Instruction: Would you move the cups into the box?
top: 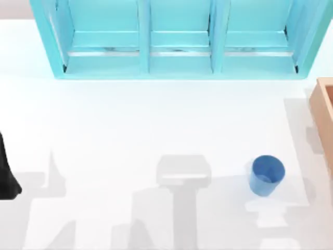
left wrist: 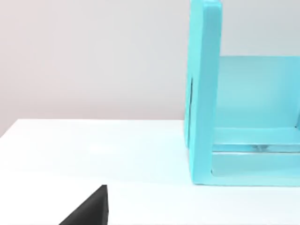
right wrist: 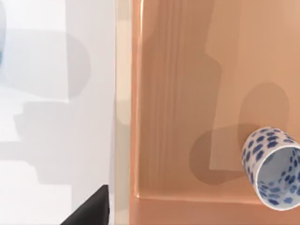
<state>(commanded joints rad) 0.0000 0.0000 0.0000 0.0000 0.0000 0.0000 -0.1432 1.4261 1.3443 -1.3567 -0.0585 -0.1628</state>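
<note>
The speckled white cup (right wrist: 273, 168) stands upright inside the tan box (right wrist: 187, 70), near a corner, so one cup seems delivered; the plain blue cup (top: 267, 175) waits on the worktop (top: 130, 130) near the box, and must next be grasped and carried over the wall. The right wrist view reveals the box's interior, which the top view crops to an edge; whether either hand is open or closed cannot be told.

Looks like a rendered sim test scene, not a real room: spotless white surface (top: 130, 130), blank grey wall behind, flat-shaded turquoise shelf unit (top: 179, 39), tan box (right wrist: 187, 93), hard-edged shadows, zero clutter or wear anywhere.
</note>
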